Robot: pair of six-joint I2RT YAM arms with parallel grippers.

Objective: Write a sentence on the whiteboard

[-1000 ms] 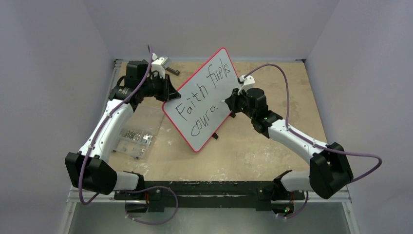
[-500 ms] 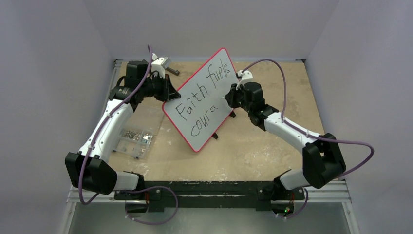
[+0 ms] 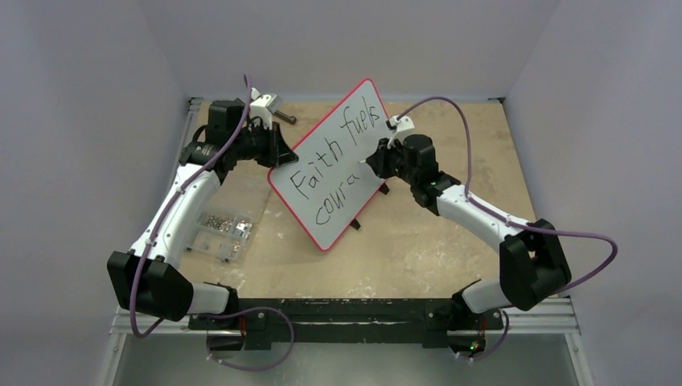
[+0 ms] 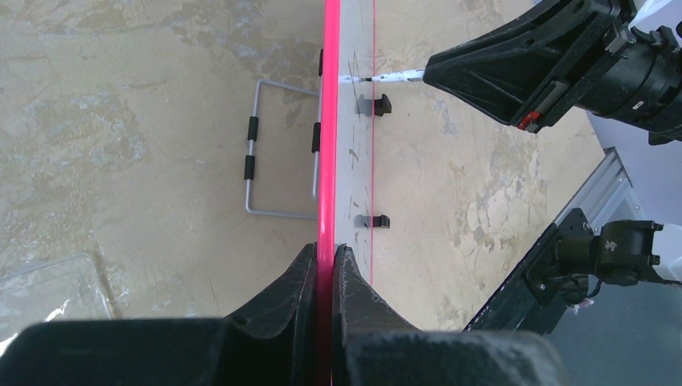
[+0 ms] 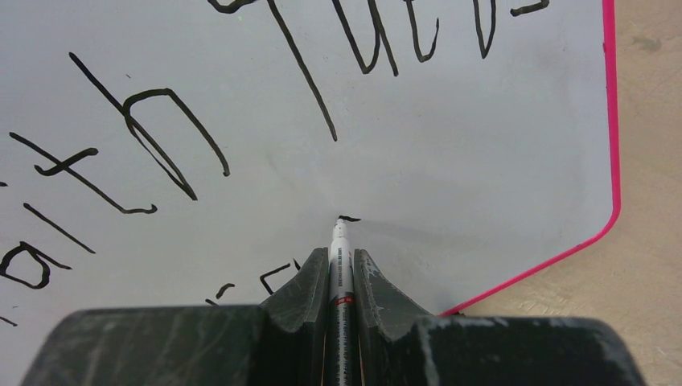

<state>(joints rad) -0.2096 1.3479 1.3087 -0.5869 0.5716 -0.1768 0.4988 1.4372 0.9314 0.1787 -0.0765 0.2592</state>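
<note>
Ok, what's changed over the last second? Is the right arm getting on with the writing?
The right gripper, shut on the marker, moved slightly along the whiteboard, its elbow drawing inward. The tip now sits by a small fresh mark after "coura". The left gripper stayed clamped on the board's red rim, the board did not shift, and the sentence otherwise reads as before.

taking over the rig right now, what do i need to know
Left gripper: shut on the red rim of the whiteboard, steadying it as it stands tilted on the table.
Right gripper: shut on a marker, tip at the board face just after the last letter.
Done: the sentence reads "Faith fuels" on line one and "coura" on line two, plus a tiny new stroke.
Left: finish that second word, probably with "ge", then lift the marker away.
</note>
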